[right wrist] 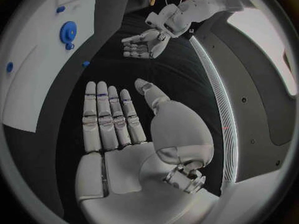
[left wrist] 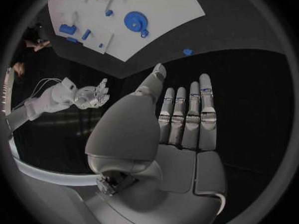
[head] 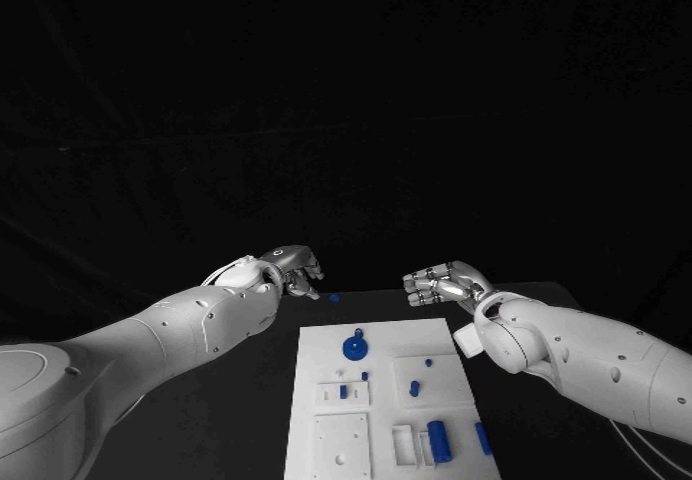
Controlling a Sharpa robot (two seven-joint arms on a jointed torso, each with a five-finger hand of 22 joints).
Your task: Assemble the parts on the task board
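The white task board [head: 411, 335] lies in the middle of the black table. On it are a round blue part [head: 355, 347] near its far end and several small blue parts such as a peg [head: 415, 387] and a block [head: 438, 440]. One loose blue piece [head: 335, 297] lies on the table just beyond the board's far edge. My left hand [head: 293, 268] is past the board's far left corner and my right hand [head: 444, 283] past its far right corner. The left wrist view shows the left hand [left wrist: 181, 124] part open, holding nothing. My right hand [right wrist: 118, 129] is also part open and bare.
Seen from the left wrist, the board [left wrist: 168, 5], the round part [left wrist: 136, 21] and the loose piece [left wrist: 187, 51] lie beyond the fingertips, with the right hand [left wrist: 92, 95] off to one side. The right wrist view shows the left hand [right wrist: 144, 42] and the loose piece [right wrist: 85, 63].
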